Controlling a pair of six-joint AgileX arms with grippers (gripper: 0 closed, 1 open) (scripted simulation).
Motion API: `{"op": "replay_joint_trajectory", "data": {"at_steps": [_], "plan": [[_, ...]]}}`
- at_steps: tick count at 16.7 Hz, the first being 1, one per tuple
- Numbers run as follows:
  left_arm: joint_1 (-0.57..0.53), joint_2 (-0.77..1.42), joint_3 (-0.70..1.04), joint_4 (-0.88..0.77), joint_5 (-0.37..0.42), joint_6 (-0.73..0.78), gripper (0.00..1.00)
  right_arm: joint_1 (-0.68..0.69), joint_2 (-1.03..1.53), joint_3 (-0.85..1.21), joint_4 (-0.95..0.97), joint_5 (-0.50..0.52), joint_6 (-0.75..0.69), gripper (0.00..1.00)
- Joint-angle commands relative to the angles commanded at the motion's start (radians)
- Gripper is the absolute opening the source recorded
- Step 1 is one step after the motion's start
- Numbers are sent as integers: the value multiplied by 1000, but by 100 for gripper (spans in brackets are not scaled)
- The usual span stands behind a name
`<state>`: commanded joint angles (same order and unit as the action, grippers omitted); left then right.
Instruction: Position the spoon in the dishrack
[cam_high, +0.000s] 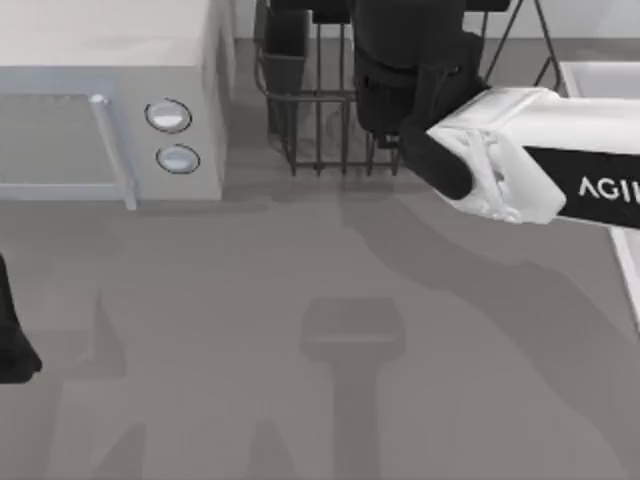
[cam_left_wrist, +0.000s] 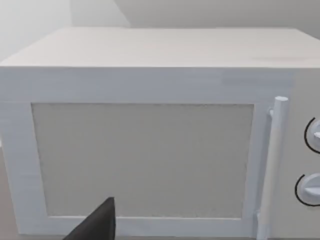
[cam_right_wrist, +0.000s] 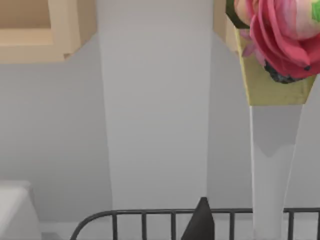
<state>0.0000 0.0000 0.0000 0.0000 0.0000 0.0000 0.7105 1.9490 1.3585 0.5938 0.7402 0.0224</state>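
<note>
The dishrack is a dark wire basket at the back middle of the table, with a dark rectangular cup at its left corner. My right gripper hangs over the rack's right part, its dark wrist covering the fingers from above. In the right wrist view one dark fingertip stands just above the rack's rim. The spoon is out of view. My left gripper is parked at the table's left edge, and a dark fingertip of it faces the white box.
A white box with two round knobs and a bar handle stands at the back left. A white tray edge sits at the right. Behind the rack, a tall white vase holds pink flowers.
</note>
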Motion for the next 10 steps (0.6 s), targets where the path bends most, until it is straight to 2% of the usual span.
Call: {"op": "replay_joint_trajectory", "data": {"at_steps": [3, 8, 10], "plan": [[0, 0, 0, 0, 0, 0, 100, -69, 84, -22, 96, -66, -4, 0], [0, 0, 0, 0, 0, 0, 100, -79, 96, -25, 107, -75, -5, 0], [0, 0, 0, 0, 0, 0, 100, -79, 96, -25, 107, -75, -5, 15]]}}
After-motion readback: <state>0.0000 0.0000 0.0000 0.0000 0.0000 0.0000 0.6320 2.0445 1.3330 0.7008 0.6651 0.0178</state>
